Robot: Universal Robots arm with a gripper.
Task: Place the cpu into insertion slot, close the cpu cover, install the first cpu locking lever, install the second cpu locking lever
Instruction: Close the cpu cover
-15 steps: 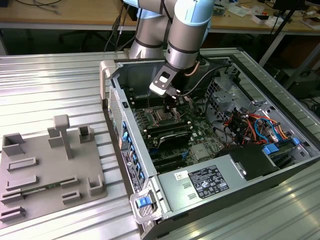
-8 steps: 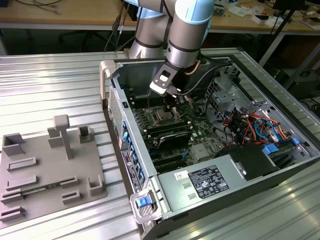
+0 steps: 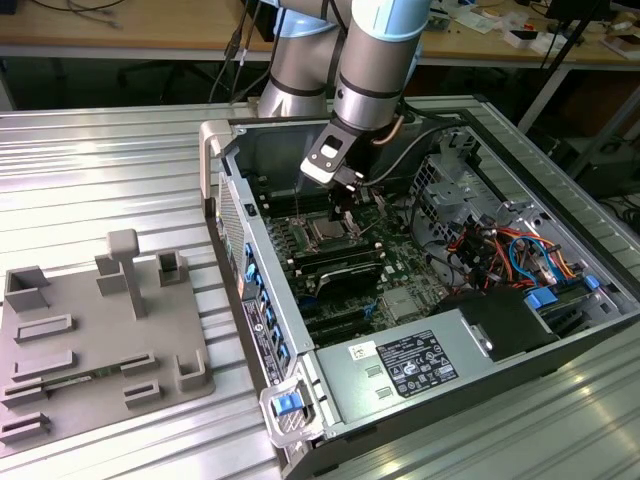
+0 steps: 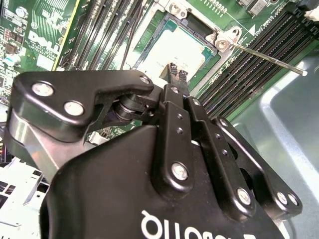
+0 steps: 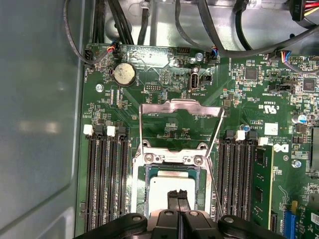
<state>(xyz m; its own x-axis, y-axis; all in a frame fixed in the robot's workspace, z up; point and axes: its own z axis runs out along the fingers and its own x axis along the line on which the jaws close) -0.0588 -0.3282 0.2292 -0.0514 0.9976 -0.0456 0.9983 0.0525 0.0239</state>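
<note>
Outwardly, in the exterior view: the arm reaches down into an open computer case (image 3: 230, 200) lying on a ribbed metal table (image 3: 100, 170). The tool (image 3: 340, 203) hangs low, directly above the insertion slot (image 3: 330, 232). A grey fixture tray (image 3: 100, 340) lies well apart at the exterior view's left, and a grey power supply box (image 3: 420, 365) sits at the case's near end. Second wrist view: the tool (image 4: 175, 74) is drawn narrow, its tips nearly touching, with nothing visible between them. They are poised just over the cpu (image 4: 179, 47), which lies flat in the slot. One thin locking lever (image 4: 264, 59) stands free, slanting from a socket corner across the memory slots (image 4: 269, 40). First wrist view: the cpu (image 5: 159, 191) sits square in the insertion slot (image 5: 141, 172), with the tool (image 5: 178, 195) over its middle. The cpu cover (image 5: 182, 105) is swung open and lies beyond the slot's hinge edge, away from the tool, toward the round coin battery (image 5: 123, 73). That hinge edge runs crosswise to the memory slots. One locking lever flanks the cover, its long axis roughly along the memory slots. Judgement: the cpu is placed, the cover is not yet closed, and the levers are unlatched.
</note>
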